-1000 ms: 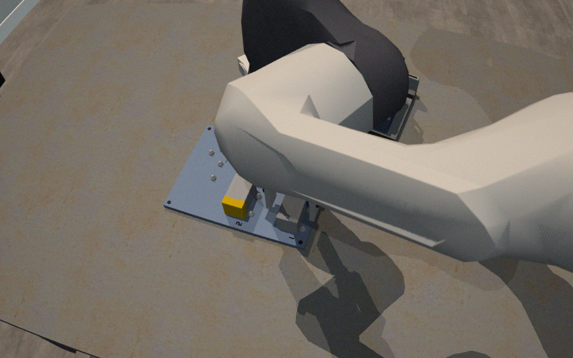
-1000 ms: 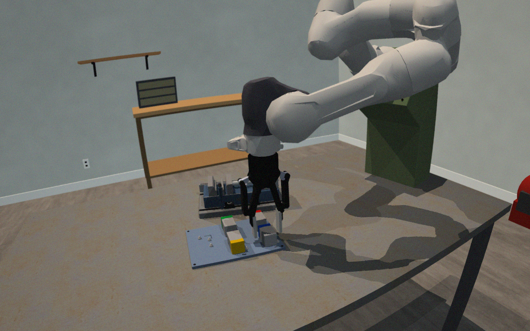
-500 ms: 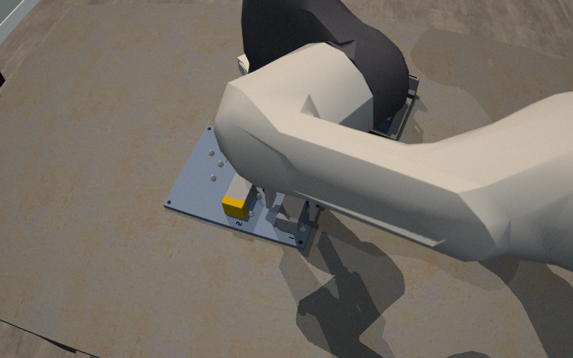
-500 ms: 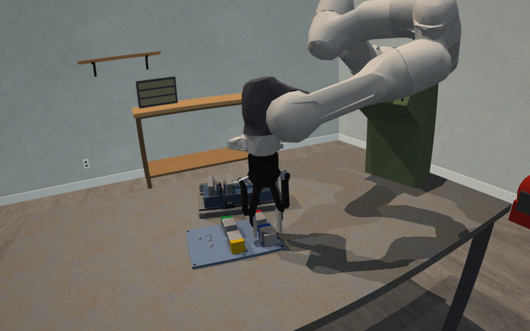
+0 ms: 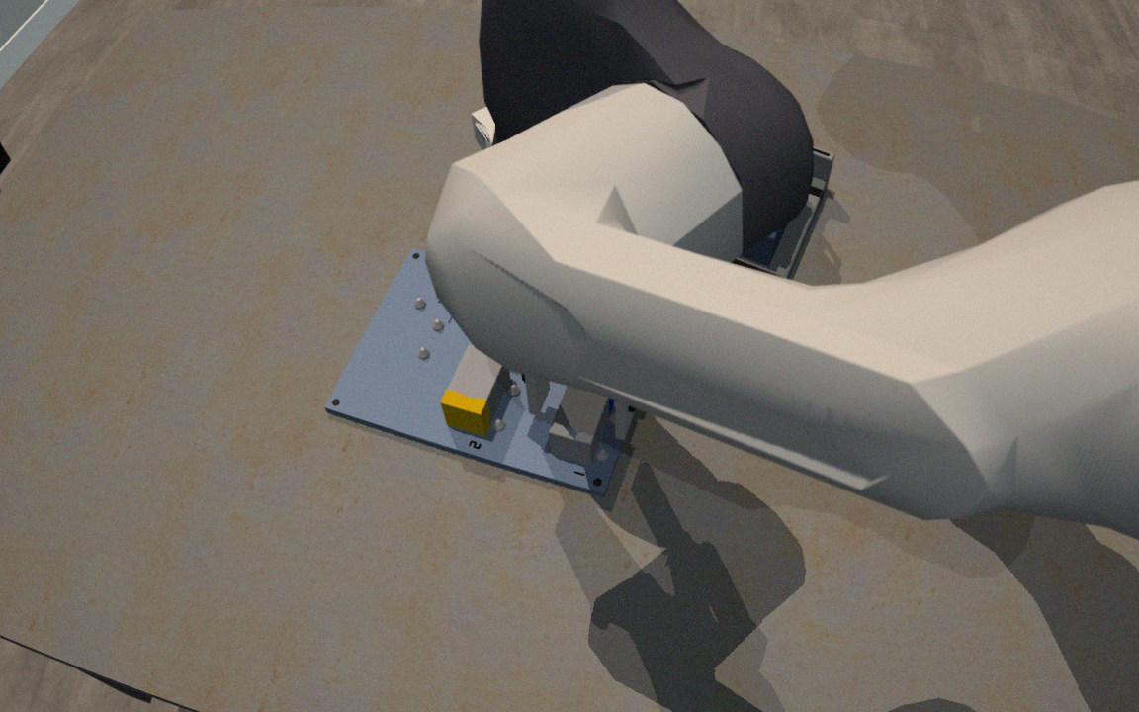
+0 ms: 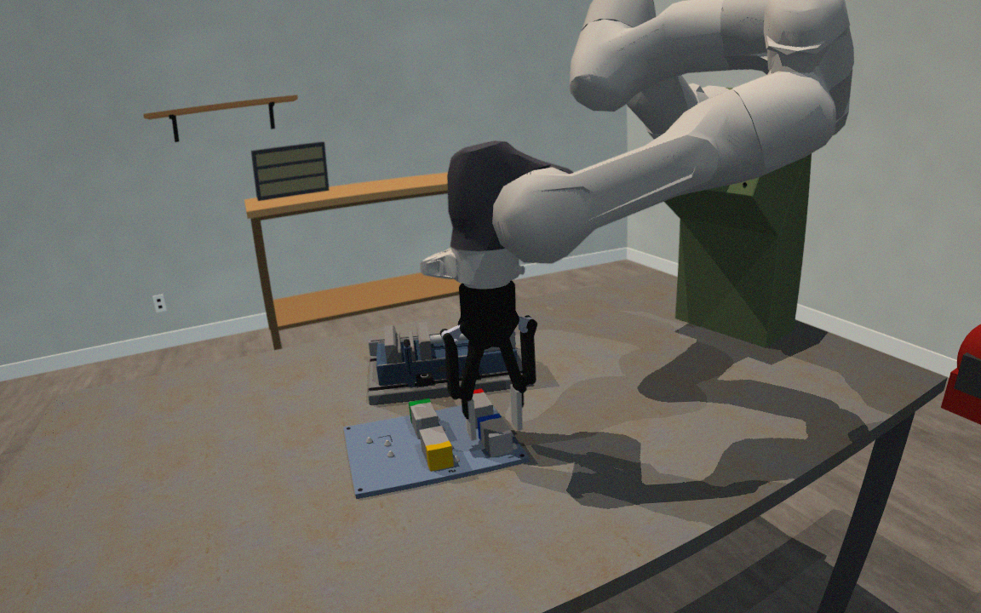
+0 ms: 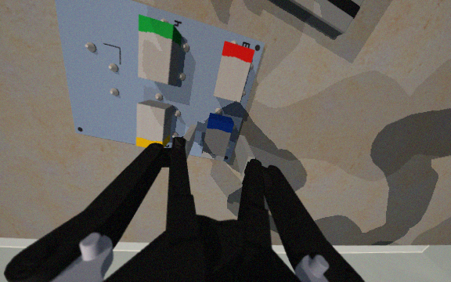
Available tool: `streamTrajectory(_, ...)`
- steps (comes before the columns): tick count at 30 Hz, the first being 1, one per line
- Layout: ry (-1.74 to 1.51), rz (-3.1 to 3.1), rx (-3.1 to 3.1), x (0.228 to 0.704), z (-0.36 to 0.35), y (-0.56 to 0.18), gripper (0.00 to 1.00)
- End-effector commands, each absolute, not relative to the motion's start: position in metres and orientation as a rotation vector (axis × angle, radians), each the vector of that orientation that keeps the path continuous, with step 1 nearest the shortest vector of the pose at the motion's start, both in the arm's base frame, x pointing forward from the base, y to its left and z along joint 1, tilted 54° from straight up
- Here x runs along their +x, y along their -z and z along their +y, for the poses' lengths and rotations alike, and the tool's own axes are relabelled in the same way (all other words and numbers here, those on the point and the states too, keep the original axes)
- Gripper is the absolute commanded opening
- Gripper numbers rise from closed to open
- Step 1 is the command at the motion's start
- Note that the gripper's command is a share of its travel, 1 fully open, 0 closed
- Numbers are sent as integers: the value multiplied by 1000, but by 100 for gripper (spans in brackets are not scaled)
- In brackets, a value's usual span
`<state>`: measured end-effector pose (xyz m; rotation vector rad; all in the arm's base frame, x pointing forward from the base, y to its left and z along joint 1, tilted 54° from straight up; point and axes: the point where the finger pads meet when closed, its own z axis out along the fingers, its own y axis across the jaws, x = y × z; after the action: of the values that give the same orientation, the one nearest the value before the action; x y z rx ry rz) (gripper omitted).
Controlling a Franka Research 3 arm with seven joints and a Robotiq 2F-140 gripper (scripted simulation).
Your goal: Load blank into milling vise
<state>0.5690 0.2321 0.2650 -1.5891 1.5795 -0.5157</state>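
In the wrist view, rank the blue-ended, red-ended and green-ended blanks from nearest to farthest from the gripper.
1. Blue-ended grey blank: just ahead of the open gripper, between its fingers.
2. Red-ended grey blank: beyond the blue one, plate's right edge.
3. Green-ended grey blank: far left corner row.

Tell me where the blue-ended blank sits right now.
In the wrist view the blue-ended blank lies on the infeed plate near its corner, just below the red-ended blank, right of the yellow-ended blank, between the open gripper fingers.

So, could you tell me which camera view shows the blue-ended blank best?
The wrist view: the blue-ended blank lies unobstructed on the infeed plate. The exterior view shows it small between the gripper fingers; the top view hides most of its blue end under the arm.
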Motion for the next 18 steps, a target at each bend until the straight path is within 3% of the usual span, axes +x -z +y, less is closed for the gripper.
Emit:
streamTrajectory(1,516,1578,-1591,570,233,-264,43)
streamTrajectory(15,516,1577,-1593,571,233,-263,43)
streamTrajectory(16,515,1579,-1590,570,233,-264,0)
streamTrajectory(18,515,1579,-1590,570,233,-264,0)
